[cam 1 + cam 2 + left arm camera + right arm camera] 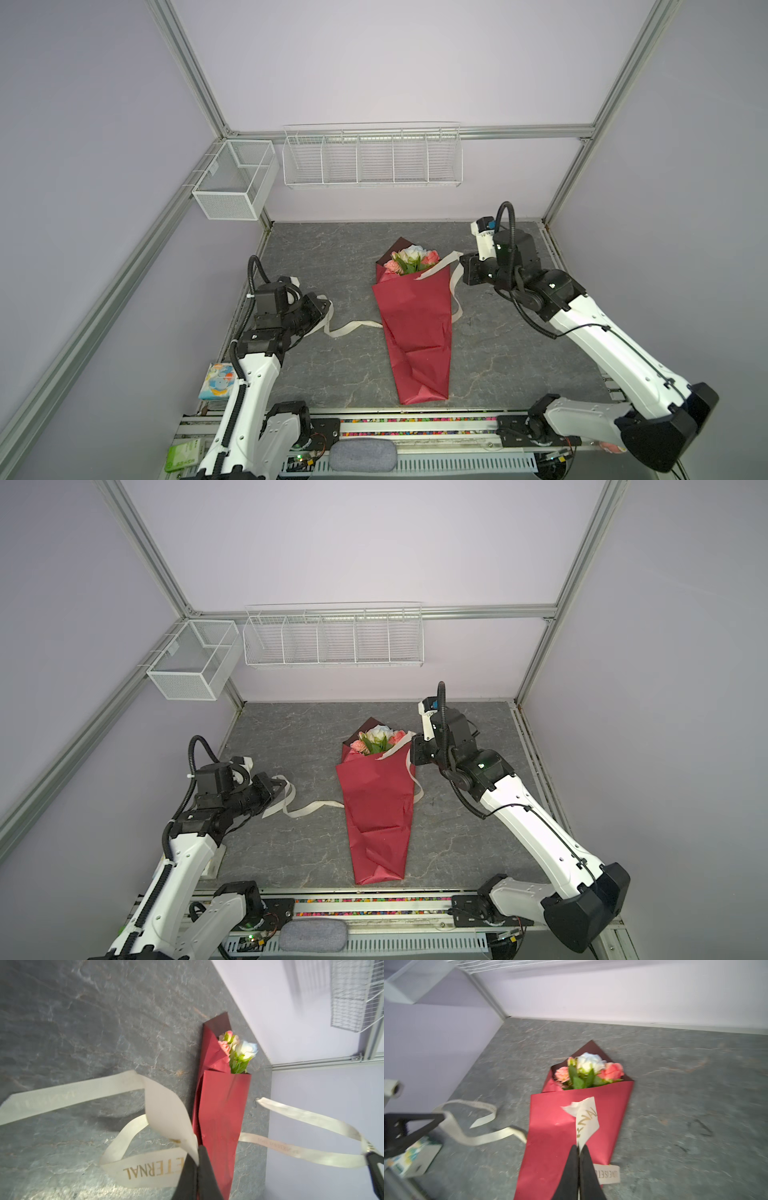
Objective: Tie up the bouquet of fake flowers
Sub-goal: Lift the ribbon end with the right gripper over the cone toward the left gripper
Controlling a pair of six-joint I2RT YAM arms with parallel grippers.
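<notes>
With the left hand (198,1158), pinches one end of the cream ribbon (153,1169), closed tight. With the right hand (579,1148), pinches the other end, closed tight too. Has the bouquet of fake flowers (415,328) lying flat on the surface (324,257), between both hands.

Grey slate table (311,257). 1 bouquet (415,332) lies at its centre, flowers toward 12 o'clock, tip toward 6. A cream ribbon (359,324) trails from it toward 9 o'clock.
</notes>
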